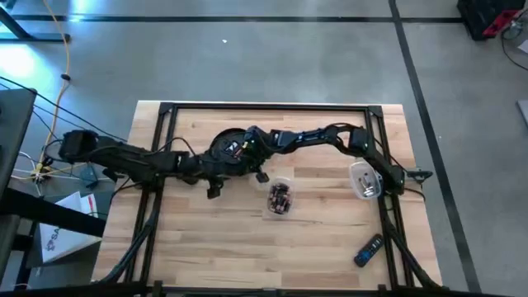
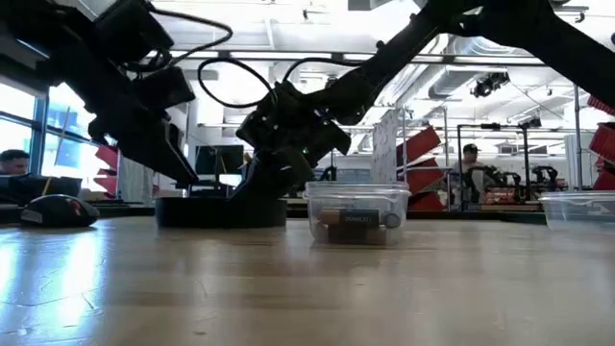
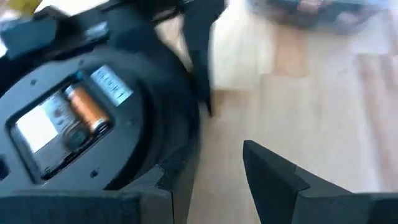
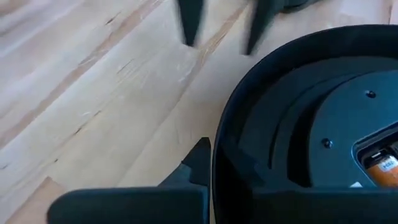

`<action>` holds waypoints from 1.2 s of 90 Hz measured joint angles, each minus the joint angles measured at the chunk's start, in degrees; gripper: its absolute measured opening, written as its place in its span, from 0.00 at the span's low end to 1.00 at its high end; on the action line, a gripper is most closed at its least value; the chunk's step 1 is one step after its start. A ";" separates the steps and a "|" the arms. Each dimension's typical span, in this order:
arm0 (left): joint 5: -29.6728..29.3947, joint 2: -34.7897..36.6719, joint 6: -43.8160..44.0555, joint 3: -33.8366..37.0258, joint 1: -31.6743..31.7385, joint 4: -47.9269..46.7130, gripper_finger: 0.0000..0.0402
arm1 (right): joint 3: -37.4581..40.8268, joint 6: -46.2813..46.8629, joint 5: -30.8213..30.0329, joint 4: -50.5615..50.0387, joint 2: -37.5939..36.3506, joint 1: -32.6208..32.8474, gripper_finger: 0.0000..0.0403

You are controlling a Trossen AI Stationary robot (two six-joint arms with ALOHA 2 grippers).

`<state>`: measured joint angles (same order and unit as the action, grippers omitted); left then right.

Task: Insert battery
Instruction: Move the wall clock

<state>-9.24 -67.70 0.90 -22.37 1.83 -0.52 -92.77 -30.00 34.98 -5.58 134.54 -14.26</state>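
Observation:
A round black device (image 1: 229,148) lies flat on the table with its battery bay facing up. A copper-coloured battery (image 3: 84,109) lies in the bay. My right gripper (image 1: 252,144) reaches in from the table's right and is shut on the device's rim. My left gripper (image 3: 224,186) is open just off the device's near-left edge, over bare wood, with nothing between its fingers. One of its fingers (image 3: 171,193) stands close to the rim. A clear tub of loose batteries (image 1: 280,198) stands on its base to the near right of the device. My right gripper holds the device by its rim (image 4: 227,158), on the side toward the table's right. One finger (image 4: 196,163) stands outside the rim wall. The other finger stands just inside it. The fingers slant down from above and the right, and the device rests flat on the table.
A second clear tub (image 1: 363,180) stands near the right arm's base. A dark remote (image 1: 369,250) lies at the near right. A computer mouse (image 2: 60,209) shows at the left in the low view. Bare wood lies along the near edge.

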 joint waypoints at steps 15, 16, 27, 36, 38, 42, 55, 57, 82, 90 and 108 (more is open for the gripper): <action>2.33 -5.30 -5.04 0.00 2.30 2.29 0.30 | -0.04 0.77 0.10 0.02 0.00 -0.01 0.00; 2.69 -5.63 -5.11 0.00 2.47 2.67 0.30 | -0.04 0.91 0.11 0.00 0.00 0.00 0.00; 4.24 -8.79 -5.16 -0.06 3.78 6.21 0.30 | -0.07 1.07 0.22 -0.44 -0.07 0.00 0.00; 4.73 -10.87 -5.51 -0.11 4.49 8.64 0.29 | -0.07 1.09 0.57 -0.68 -0.11 -0.04 0.00; 5.09 -11.27 -5.69 -0.11 4.60 8.99 0.28 | -0.07 1.09 0.55 -0.66 -0.13 -0.04 0.00; 5.74 -12.10 -5.69 -0.14 4.73 9.69 0.27 | -0.07 1.21 0.56 -0.66 -0.15 -0.02 0.00; 5.99 -14.01 -4.42 -0.26 4.77 10.98 0.13 | -0.07 1.52 0.67 -0.82 -0.17 0.00 0.00; 6.06 -14.10 -4.17 -0.26 4.74 10.98 0.09 | -0.07 1.51 0.70 -0.83 -0.17 0.00 0.00; 7.43 -14.85 -2.90 -0.22 4.67 10.18 0.00 | -0.13 -3.91 -0.51 -3.02 -3.19 0.15 0.00; 7.38 -14.86 -3.50 -0.22 4.67 10.16 0.00 | -0.19 -7.86 -3.33 -5.72 -5.22 0.22 0.00; 6.83 -14.91 -5.72 -2.12 3.73 8.70 0.00 | -0.33 -12.29 -11.64 -13.16 -6.54 0.23 0.10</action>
<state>-2.41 -82.61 -4.82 -24.49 5.56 8.18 -93.10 -42.29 23.34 -18.74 128.00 -14.03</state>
